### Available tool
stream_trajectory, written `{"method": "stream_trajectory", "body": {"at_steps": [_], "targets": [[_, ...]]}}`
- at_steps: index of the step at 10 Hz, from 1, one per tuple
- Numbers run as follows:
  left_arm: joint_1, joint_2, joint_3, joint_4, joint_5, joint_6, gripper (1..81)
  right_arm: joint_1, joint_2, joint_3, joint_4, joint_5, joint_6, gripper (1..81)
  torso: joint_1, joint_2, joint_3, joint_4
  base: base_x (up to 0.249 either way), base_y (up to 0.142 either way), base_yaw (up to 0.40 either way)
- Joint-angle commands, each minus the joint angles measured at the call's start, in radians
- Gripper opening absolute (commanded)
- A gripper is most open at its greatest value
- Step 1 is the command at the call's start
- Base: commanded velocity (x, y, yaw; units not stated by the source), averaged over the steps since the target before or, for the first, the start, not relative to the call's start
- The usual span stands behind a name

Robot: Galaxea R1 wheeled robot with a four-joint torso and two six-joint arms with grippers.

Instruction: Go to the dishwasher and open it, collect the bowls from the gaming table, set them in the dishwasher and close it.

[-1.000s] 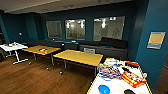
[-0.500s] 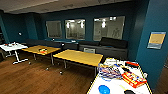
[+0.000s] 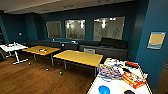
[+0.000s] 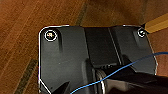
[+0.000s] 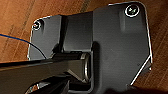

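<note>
- Bright blue bowl (image 3: 104, 89) on the white-topped, yellow-edged gaming table (image 3: 113, 86).
- Red game box (image 3: 134, 79) and multicoloured boxes (image 3: 109, 71) strewn over that white top.
- Yellow-wood tops on the plain tables (image 3: 79, 57), beside a white table (image 3: 13, 47).
- Deep teal walls (image 3: 152, 22); dark sofa (image 3: 105, 47) against them.
- Reddish-brown plank floor (image 3: 35, 77), streaked with darker grain.
- Thin blue cable (image 4: 115, 72) over black robot plate (image 4: 65, 60).

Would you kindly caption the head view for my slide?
Blue bowl on the game-strewn gaming table, wooden-topped tables and dark sofa beyond.
</note>
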Motion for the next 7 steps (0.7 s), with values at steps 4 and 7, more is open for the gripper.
{"method": "stream_trajectory", "body": {"at_steps": [4,7], "targets": [[-0.070,-0.001,-0.001,0.009,0.043,0.007,81.1,0.061,-0.003,0.008,-0.002,-0.047,0.000,81.1,0.002,0.000,0.000,0.000,0.000,0.000,-0.082],[-0.070,-0.001,-0.001,0.009,0.043,0.007,81.1,0.061,-0.003,0.008,-0.003,-0.047,0.000,81.1,0.001,0.000,0.000,0.000,0.000,0.000,-0.174]]}}
